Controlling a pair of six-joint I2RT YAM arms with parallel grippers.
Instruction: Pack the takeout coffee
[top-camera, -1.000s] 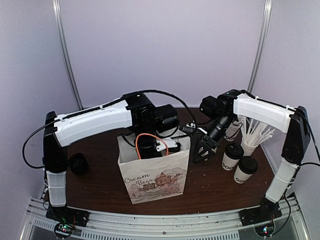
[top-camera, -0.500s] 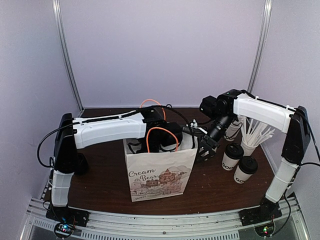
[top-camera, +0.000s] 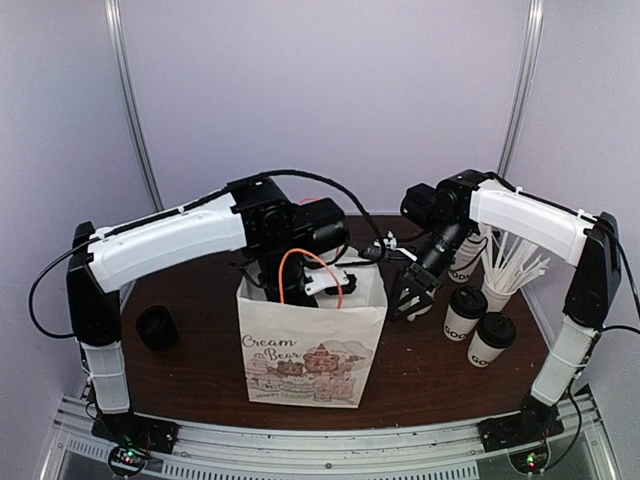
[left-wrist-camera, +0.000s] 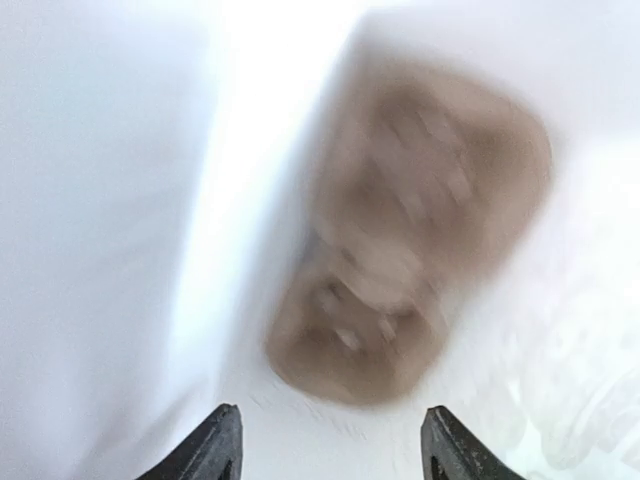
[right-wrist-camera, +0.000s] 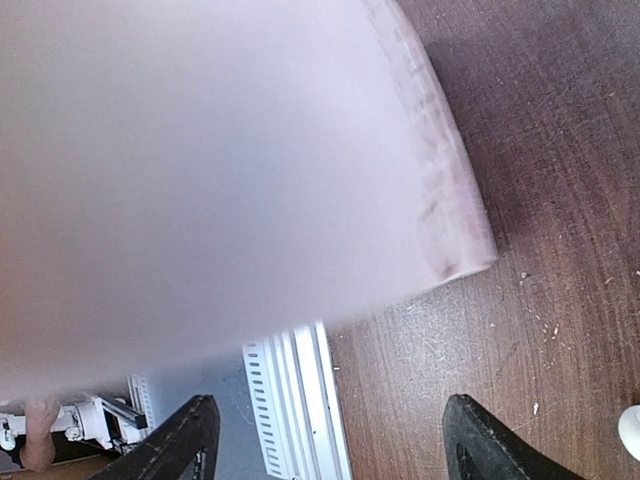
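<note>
Two takeout coffee cups, white with black lids, stand on the table at the right (top-camera: 464, 312) (top-camera: 490, 338). Neither gripper touches them. A white printed paper bag (top-camera: 310, 350) stands upright in the middle. My left arm reaches down into its open top, so the fingers are hidden in the top view. In the left wrist view my left gripper (left-wrist-camera: 330, 452) is open between white paper walls, with nothing between its fingertips. My right gripper (top-camera: 410, 296) hangs wide open just beside the bag's right edge, left of the cups, empty (right-wrist-camera: 335, 440).
A holder of white straws (top-camera: 508, 268) and another lettered cup (top-camera: 464, 262) stand behind the two cups. A small black object (top-camera: 157, 327) sits at the left of the brown table (top-camera: 420, 375). The metal rail (top-camera: 330, 440) runs along the near edge.
My left arm moved about inside the bag, and its jaws spread wider. The bag shifted with it. The right gripper stayed by the bag's right edge.
</note>
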